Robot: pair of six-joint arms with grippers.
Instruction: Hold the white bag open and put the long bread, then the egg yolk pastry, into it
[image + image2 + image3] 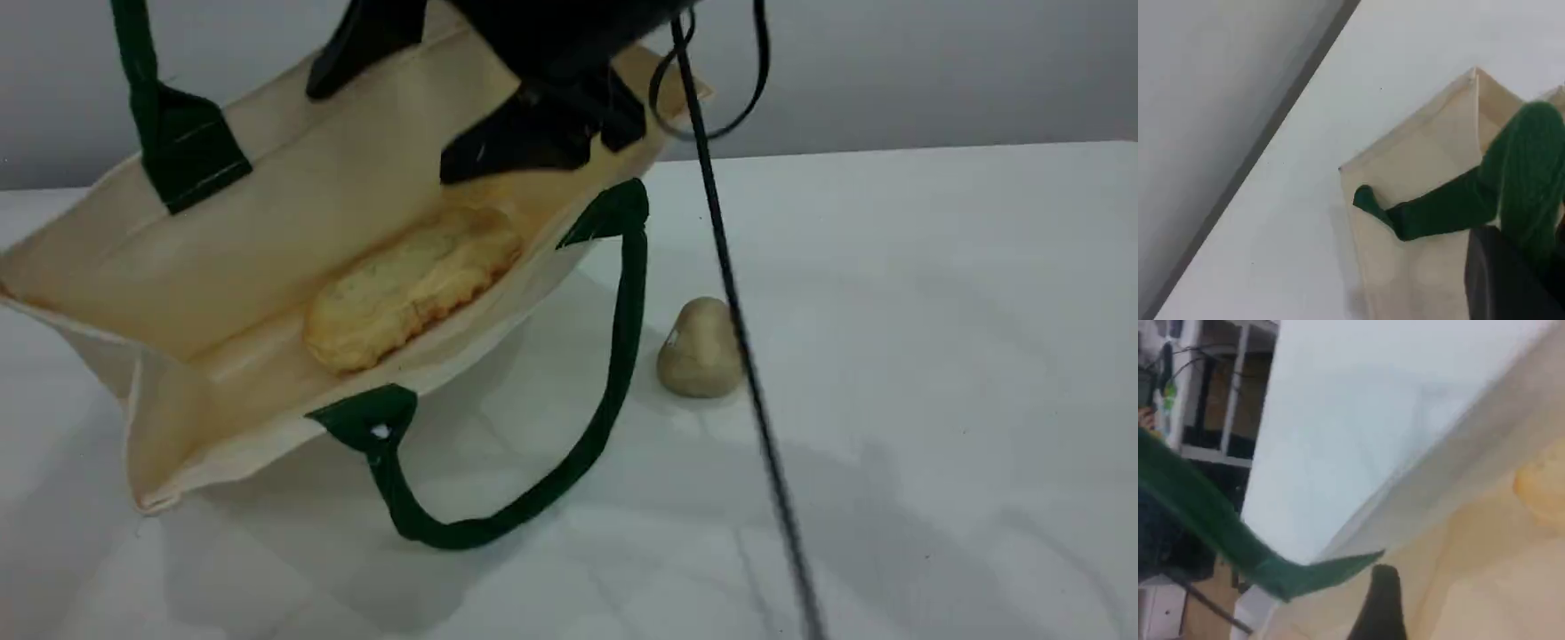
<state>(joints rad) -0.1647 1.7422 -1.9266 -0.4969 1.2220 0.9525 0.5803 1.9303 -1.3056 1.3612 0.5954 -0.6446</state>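
1. white table [933,311] ran back to a grey wall [889,71]; the white bag [267,204] lay tilted on it, its mouth gaping toward the camera.
2. the left gripper [1511,270] was pinched tight on the bag's far green strap handle [1438,210], holding that side up.
3. the right gripper [387,129] hung at the bag's mouth, fingers spread wide and gripping nothing, clear above the long bread [413,289].
4. the long bread lay inside the bag, on its lower wall.
5. the egg yolk pastry [701,348] sat on the table just right of the bag, near the slack near handle [613,382]; a black cable [770,462] crossed its right edge.
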